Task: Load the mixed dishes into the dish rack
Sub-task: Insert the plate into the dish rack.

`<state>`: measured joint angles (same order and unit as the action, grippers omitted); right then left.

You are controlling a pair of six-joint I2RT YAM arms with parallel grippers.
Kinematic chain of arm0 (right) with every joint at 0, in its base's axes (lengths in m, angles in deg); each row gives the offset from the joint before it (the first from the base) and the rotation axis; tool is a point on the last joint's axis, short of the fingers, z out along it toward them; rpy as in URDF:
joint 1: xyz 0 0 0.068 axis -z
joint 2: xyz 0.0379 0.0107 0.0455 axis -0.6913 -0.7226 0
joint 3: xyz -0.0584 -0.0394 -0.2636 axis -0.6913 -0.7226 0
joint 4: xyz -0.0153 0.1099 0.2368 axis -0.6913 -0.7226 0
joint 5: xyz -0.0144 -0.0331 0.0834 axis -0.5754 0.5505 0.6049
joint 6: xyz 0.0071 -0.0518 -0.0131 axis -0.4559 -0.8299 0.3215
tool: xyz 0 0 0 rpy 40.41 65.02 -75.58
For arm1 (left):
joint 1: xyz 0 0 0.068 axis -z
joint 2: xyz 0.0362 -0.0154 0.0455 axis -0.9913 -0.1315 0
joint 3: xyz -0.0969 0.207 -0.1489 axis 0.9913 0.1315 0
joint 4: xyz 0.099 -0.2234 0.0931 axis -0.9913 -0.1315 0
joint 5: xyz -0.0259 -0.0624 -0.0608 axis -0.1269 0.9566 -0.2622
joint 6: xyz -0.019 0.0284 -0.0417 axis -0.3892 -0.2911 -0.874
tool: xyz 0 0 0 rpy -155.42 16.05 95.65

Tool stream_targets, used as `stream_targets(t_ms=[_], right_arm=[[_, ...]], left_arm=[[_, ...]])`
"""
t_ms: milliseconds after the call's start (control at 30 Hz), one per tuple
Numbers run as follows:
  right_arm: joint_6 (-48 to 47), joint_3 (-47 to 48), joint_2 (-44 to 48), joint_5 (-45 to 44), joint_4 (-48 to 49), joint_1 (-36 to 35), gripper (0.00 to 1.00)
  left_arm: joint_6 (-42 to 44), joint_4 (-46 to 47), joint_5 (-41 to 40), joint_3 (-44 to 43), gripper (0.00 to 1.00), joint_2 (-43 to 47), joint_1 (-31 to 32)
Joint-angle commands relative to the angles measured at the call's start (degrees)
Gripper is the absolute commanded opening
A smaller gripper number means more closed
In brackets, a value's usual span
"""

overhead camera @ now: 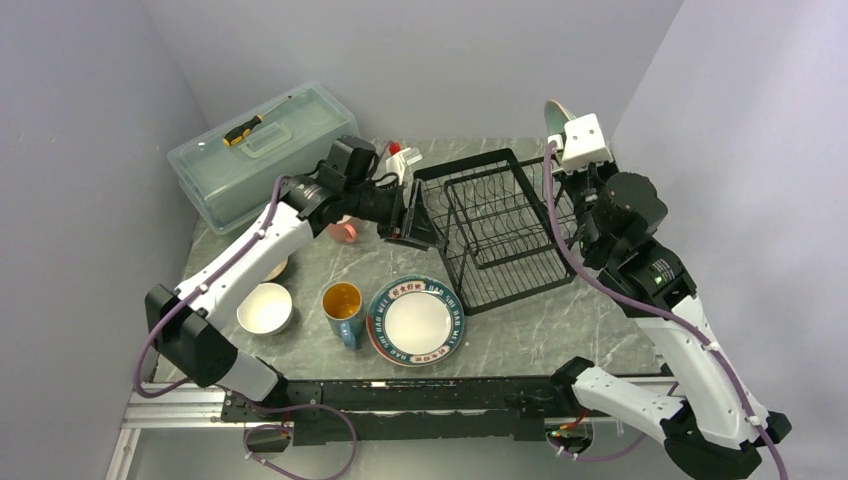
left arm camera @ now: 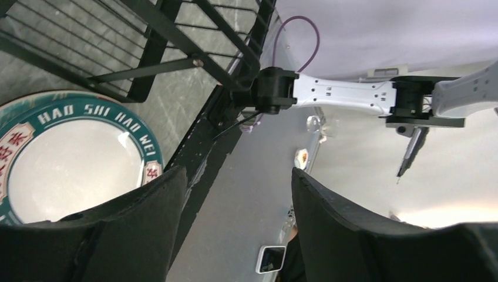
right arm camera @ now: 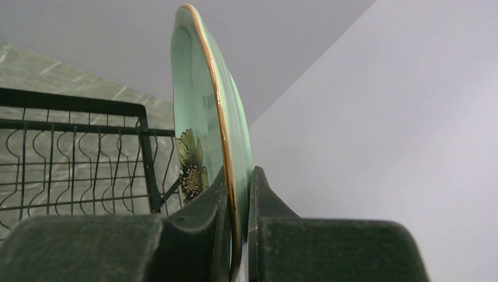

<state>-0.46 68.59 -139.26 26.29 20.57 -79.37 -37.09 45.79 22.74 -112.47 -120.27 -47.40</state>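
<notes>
One pale green plate (right arm camera: 199, 88), clamped upright in my right gripper (right arm camera: 236, 179), should enter a dish rack (right arm camera: 82, 101) slot vertically.

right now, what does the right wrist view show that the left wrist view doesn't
Only the right wrist view: the pale green plate, held upright on edge in the shut right end effector. Only the left wrist view: the patterned plate lying flat, and the open, empty left end effector. Both: the black dish rack and the grey table.
</notes>
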Motion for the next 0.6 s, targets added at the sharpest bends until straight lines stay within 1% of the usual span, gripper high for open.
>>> stream_targets(t_ms=[0,67,233,367,567], right_arm=[[3.51,5.73,0.35,7.6,2.14,4.95,0.0],[4.31,6.3,0.27,10.61,0.66,6.92,0.0],[5.4,7.78,-0.11,13.7,-2.67,8.96,0.0],[5.73,9.09,-0.15,14.07,-4.75,9.67,0.0],[6.1,12.93,-2.83,13.33,-6.91,11.43,0.0]], left_arm=[[6.79,-5.13,-3.37,1.36,0.72,5.3,-0.57],[8.49,-6.68,-4.84,2.45,0.73,7.28,-0.59],[11.79,-7.9,-6.52,7.08,0.76,12.51,-0.6],[13.52,-8.02,-8.46,11.56,0.78,16.86,-0.59],[16.2,-6.44,-13.09,18.73,0.82,23.82,-0.61]])
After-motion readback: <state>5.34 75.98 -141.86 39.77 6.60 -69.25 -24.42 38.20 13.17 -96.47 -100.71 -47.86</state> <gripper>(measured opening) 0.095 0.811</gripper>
